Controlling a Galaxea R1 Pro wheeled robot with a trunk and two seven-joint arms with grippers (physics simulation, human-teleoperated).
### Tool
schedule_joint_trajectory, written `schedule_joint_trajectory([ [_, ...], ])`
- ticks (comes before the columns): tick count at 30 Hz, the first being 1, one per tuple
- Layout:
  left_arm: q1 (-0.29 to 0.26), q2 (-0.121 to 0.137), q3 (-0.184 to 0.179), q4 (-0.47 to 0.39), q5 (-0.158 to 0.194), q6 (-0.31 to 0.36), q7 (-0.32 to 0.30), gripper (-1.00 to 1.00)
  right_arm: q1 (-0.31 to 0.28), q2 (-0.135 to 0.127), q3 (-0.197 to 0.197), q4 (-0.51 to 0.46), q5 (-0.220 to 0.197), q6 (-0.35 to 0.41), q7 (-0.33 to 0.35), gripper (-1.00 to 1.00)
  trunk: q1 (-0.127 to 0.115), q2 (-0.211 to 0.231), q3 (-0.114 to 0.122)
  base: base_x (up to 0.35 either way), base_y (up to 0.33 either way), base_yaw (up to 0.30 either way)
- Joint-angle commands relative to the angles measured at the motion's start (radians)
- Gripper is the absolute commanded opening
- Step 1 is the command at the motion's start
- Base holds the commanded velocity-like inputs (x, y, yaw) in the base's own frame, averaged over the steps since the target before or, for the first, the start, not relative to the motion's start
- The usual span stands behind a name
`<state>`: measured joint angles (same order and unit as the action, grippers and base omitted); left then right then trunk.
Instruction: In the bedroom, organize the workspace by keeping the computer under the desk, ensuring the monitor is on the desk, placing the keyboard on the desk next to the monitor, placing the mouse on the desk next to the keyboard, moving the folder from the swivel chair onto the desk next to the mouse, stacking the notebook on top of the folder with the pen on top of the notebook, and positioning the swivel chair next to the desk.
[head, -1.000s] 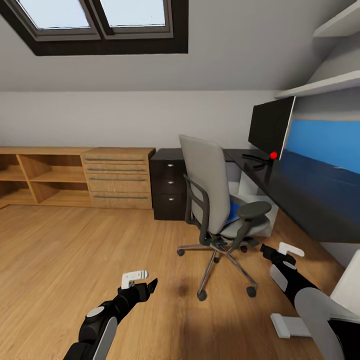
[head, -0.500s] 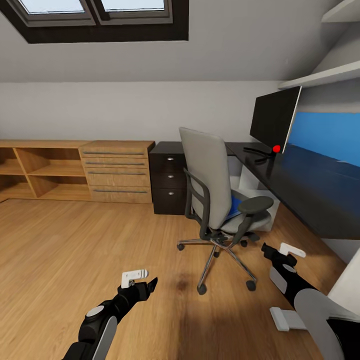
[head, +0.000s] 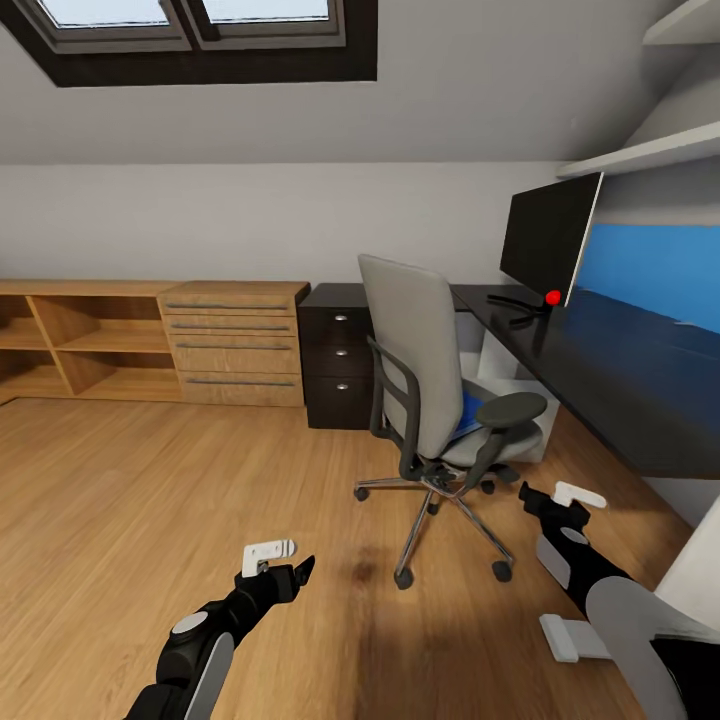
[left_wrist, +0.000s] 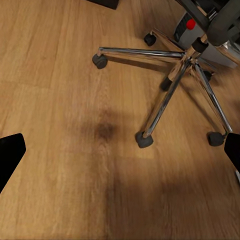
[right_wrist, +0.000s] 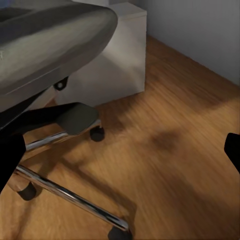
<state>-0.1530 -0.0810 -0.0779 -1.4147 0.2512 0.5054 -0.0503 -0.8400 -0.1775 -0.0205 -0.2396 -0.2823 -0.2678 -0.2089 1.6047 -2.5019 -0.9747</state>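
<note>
The grey swivel chair (head: 420, 370) stands on the wood floor in front of the black-topped desk (head: 610, 375), its back turned toward me. A blue folder (head: 466, 415) lies on its seat, mostly hidden by the backrest and armrest. The black monitor (head: 549, 240) stands on the desk by the wall. A light grey computer (right_wrist: 112, 62) with a red light (left_wrist: 190, 23) sits under the desk behind the chair. My left gripper (head: 298, 572) hangs open over bare floor, short of the chair's star base (left_wrist: 172, 85). My right gripper (head: 530, 495) is open beside the base, below the seat (right_wrist: 50, 40).
A dark three-drawer unit (head: 338, 355) closes the desk's left end, with a low light-wood cabinet (head: 150, 340) further left along the wall. A blue wall panel (head: 650, 275) and shelves run above the desk. Open plank floor lies to the left.
The whole view shifted between the earliest frame and the later ones, so the camera moved. Since then my right gripper has edged slightly up toward the chair. The left arm is still.
</note>
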Motion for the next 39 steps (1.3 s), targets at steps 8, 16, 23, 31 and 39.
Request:
schedule_joint_trajectory([
  [8,0.0,0.0,0.001,0.001,0.002,0.005,-0.002,1.0,-0.001,0.001,0.002,0.002,0.0,-0.018,0.0,1.0,0.0,0.0,-0.001,0.0,0.0,0.0],
  [16,0.0,0.0,0.001,0.003,0.002,0.006,-0.002,1.0,-0.001,0.002,0.002,0.003,-0.001,-0.021,0.001,1.0,0.0,0.0,-0.001,0.081,-0.026,0.0],
  [23,0.0,0.0,0.001,0.005,0.003,0.007,-0.002,1.0,0.0,0.01,0.001,0.004,-0.002,-0.022,0.002,1.0,0.0,0.0,-0.001,0.123,-0.071,0.0],
  [31,0.0,0.0,0.001,0.011,0.002,0.006,-0.002,1.0,0.001,0.028,0.001,0.001,0.0,-0.03,0.002,1.0,0.0,0.0,-0.001,0.087,-0.005,0.0],
  [39,0.0,0.0,0.001,0.013,0.003,0.007,-0.002,1.0,0.001,0.03,0.001,0.004,-0.001,-0.047,0.002,1.0,0.0,0.0,-0.001,0.013,0.0,0.0],
])
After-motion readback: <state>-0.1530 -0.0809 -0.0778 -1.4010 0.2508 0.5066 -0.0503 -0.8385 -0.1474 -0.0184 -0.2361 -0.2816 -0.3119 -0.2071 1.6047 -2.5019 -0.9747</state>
